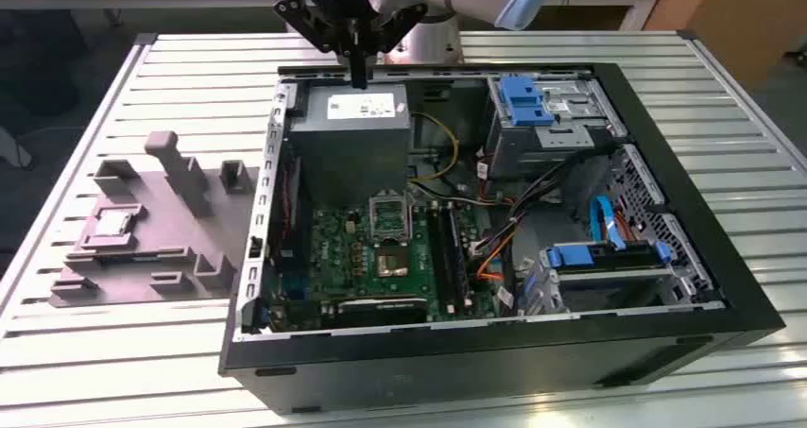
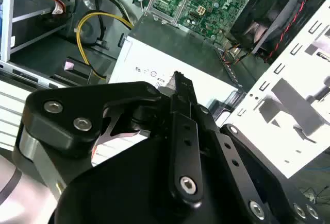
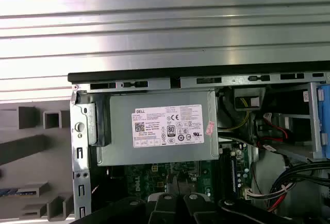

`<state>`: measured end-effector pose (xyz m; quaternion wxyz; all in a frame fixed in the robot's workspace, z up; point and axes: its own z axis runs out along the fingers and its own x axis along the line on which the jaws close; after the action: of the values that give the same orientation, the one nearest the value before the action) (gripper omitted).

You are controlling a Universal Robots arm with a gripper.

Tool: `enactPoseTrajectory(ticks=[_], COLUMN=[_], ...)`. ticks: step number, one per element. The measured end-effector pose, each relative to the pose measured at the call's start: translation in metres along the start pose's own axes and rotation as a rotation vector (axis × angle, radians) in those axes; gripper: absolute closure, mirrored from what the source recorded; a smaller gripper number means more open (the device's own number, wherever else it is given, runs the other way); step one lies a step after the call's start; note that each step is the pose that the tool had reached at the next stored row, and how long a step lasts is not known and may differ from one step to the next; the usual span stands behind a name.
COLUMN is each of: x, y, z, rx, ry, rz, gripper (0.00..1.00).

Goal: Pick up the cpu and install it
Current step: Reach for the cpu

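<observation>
The cpu (image 1: 113,225) is a small silvery square lying flat in a recess of the grey-purple tray (image 1: 151,258), at the exterior view's left, outside the computer case. My gripper (image 1: 362,77) hangs above the far edge of the case, over the grey power-supply box (image 1: 350,135), far from the cpu. Its fingers are shut together with nothing seen between them. In the second wrist view the fingertips (image 2: 180,82) point at the box's white label. The metal-framed socket (image 1: 386,258) sits on the green motherboard (image 1: 334,248), its frame lifted.
The black open case (image 1: 505,352) holds the power-supply box (image 3: 154,147), blue-tabbed drive cages (image 1: 606,258), coloured cables (image 1: 436,145) and a fan (image 2: 278,13). The tray (image 3: 28,147) has raised blocks. All stands on a slatted metal table (image 1: 101,371).
</observation>
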<state>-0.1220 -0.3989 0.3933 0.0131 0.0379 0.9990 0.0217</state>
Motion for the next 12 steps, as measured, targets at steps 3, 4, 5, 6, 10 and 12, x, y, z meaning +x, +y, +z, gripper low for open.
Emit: enactPoseTrajectory(ticks=[3,4,5,6,10,12], x=[0.0,0.0,0.0,0.0,0.0001,0.0006], y=[0.0,0.0,0.0,0.0,0.0,0.0], z=[0.0,0.0,0.0,0.0,0.0,0.0], rx=[0.0,0.0,0.0,0.0,0.0001,0.0001], ry=[0.0,0.0,0.0,0.0,0.0,0.0], rz=[0.0,0.0,0.0,0.0,0.0,0.0], gripper=[0.89,0.89,0.89,0.89,0.89,0.89])
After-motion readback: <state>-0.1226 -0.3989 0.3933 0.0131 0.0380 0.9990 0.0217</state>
